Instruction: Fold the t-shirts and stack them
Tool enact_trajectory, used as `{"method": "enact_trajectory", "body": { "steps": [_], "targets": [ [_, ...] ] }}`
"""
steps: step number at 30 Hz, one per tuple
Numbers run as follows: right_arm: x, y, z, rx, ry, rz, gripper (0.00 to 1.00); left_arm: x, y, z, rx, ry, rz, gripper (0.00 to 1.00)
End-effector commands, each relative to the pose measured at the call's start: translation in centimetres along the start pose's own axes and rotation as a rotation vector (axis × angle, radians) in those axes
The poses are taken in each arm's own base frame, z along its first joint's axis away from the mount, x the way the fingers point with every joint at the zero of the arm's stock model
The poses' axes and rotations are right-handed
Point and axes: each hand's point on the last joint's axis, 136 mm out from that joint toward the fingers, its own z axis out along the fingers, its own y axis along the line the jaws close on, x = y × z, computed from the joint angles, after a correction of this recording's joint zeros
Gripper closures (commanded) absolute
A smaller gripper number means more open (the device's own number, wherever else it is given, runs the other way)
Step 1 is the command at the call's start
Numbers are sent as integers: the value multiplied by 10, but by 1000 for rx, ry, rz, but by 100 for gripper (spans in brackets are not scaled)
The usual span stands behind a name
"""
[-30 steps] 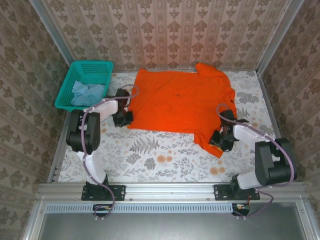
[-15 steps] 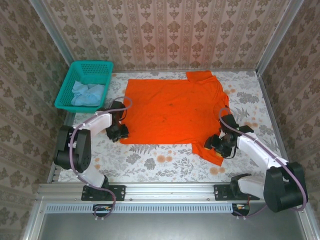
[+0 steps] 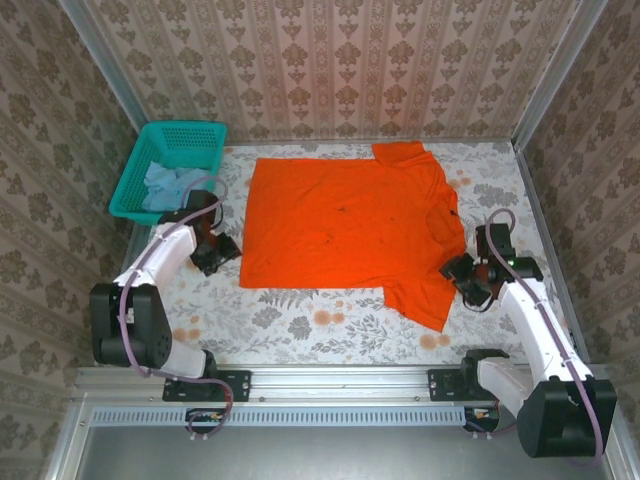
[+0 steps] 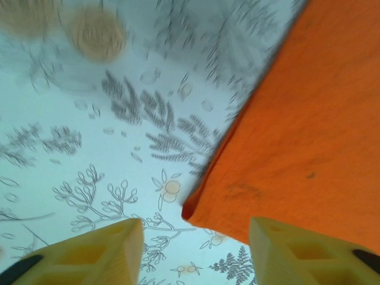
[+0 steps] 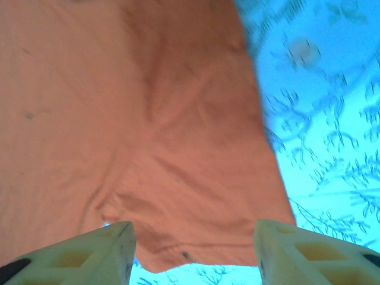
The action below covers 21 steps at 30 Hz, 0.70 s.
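The task is at its start: nothing is folded and nothing is stacked.

The orange tee (image 3: 345,225) lies spread flat in the middle of the table (image 3: 300,320), front up and sideways to the arms. Its hem (image 3: 246,225) is toward the left arm and its neck toward the right. Both sleeves are laid out, one at the far edge and the near sleeve (image 3: 425,300) pointing at the robot. The cloth looks fairly smooth, with a few shallow creases near that sleeve in the right wrist view. No edge is turned over on itself, so I judge that the spreading is done and the first fold is not yet made.

The blue tee (image 3: 172,186) sits crumpled in the basket (image 3: 185,125) at the far left corner of the table, well apart from the orange one. It has yet to be taken out, spread, folded and set on the other.

The left pincer (image 3: 215,250) is low over the table just beside the hem. Its jaws stand apart with nothing between them, and the left wrist view shows the tee's corner just ahead of them. The right pincer (image 3: 463,273) is just beside the near sleeve, its jaws likewise apart and holding no cloth, though the right wrist view looks down on the sleeve lying under them.

What is left, then, is nearly everything: two folds' worth of work and the stacking.
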Motion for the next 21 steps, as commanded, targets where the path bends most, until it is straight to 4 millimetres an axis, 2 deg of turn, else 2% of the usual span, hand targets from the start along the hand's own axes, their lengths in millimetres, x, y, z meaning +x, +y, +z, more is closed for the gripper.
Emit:
{"method": "enact_trajectory", "body": {
  "steps": [1, 3, 6, 10, 15, 21],
  "targets": [
    [40, -29, 5, 78, 120, 83, 46, 28, -5, 17, 89, 117, -93, 55],
    [50, -38, 8, 113, 151, 61, 46, 31, -6, 24, 97, 140, -105, 57],
    [64, -41, 14, 134, 204, 27, 49, 36, -8, 35, 115, 165, -118, 59],
    [68, -51, 12, 230, 216, -29, 49, 36, -7, 46, 103, 181, -114, 61],
    [75, -60, 20, 243, 190, 37, 51, 32, -8, 58, 93, 188, -96, 61],
    [83, -76, 27, 285, 177, 105, 53, 31, -8, 61, 93, 188, -77, 61]
  ]
}}
